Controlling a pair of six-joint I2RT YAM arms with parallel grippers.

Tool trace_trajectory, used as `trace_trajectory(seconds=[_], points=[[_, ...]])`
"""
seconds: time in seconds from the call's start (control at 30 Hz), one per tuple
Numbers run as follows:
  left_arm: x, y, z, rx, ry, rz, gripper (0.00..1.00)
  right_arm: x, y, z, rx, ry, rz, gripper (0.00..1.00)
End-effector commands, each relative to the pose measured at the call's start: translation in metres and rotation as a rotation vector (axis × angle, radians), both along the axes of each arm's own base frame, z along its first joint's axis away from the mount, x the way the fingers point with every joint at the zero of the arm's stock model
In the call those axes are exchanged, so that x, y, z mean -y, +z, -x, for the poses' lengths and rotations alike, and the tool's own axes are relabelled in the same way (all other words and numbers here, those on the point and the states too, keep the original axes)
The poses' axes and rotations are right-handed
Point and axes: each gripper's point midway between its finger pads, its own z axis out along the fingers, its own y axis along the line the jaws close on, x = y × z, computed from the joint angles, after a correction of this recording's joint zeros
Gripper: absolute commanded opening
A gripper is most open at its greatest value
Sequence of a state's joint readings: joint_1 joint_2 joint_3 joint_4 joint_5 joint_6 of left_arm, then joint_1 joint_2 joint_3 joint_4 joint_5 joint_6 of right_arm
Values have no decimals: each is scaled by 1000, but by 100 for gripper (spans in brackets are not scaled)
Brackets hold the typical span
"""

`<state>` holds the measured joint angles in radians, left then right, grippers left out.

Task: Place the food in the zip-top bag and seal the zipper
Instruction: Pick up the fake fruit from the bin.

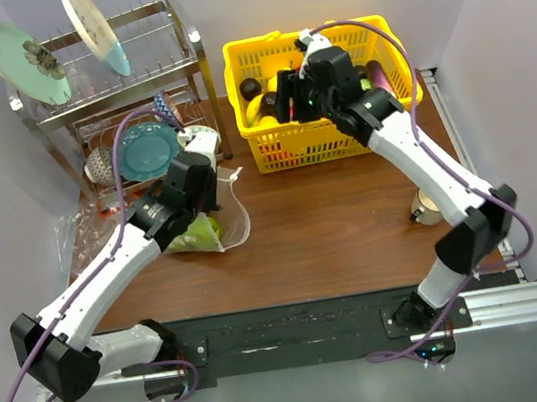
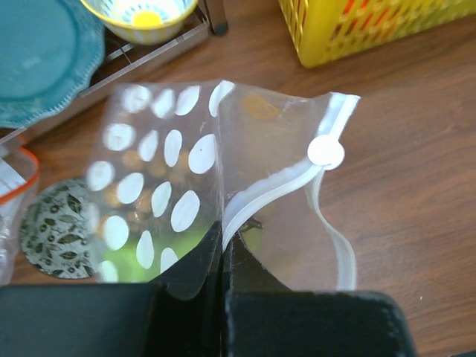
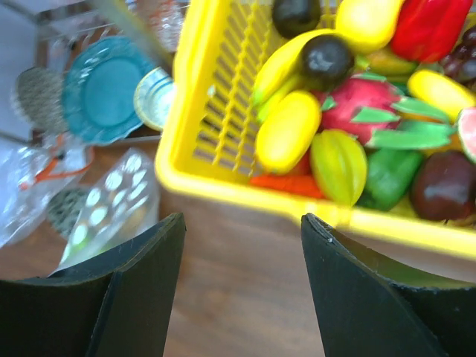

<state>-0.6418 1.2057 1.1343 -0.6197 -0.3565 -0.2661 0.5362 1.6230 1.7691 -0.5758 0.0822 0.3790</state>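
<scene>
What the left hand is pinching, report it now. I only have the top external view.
Observer: The left hand is shut on the zip-top bag, right at its white zipper.
Operator: Now describe the bag's mouth.
Observer: Past the pinch the two zipper strips bow apart, so the mouth stands open.
Operator: Report the right hand.
Observer: The right hand is open with nothing between its fingers, and the yellow basket of fruit lies just ahead of it.
</scene>
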Motion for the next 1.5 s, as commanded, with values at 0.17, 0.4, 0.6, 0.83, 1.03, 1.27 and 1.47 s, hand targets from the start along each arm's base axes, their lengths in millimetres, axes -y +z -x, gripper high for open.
trace_trajectory(seconds=[0.17, 0.4, 0.6, 0.83, 1.03, 1.27, 1.47], points=[[-12, 86, -2, 173, 20, 51, 0, 11, -23, -96, -30, -12, 21, 76], [-2, 65, -6, 140, -20, 37, 0, 0, -60, -152, -42, -10, 24, 99], [-1, 75, -7, 155, -27, 42, 0, -10, -93, -180, -59, 9, -54, 99], [-8, 73, -10, 162, -13, -6, 0, -23, -142, -194, -133, 13, -96, 98], [-5, 61, -7, 149, -35, 0, 0, -22, -146, -203, -101, -6, -94, 78], [1, 45, -6, 137, -59, 22, 0, -19, -90, -191, -10, 20, -107, 60], [6, 36, -7, 171, -81, 50, 0, -7, -28, -163, 75, 40, -101, 58]])
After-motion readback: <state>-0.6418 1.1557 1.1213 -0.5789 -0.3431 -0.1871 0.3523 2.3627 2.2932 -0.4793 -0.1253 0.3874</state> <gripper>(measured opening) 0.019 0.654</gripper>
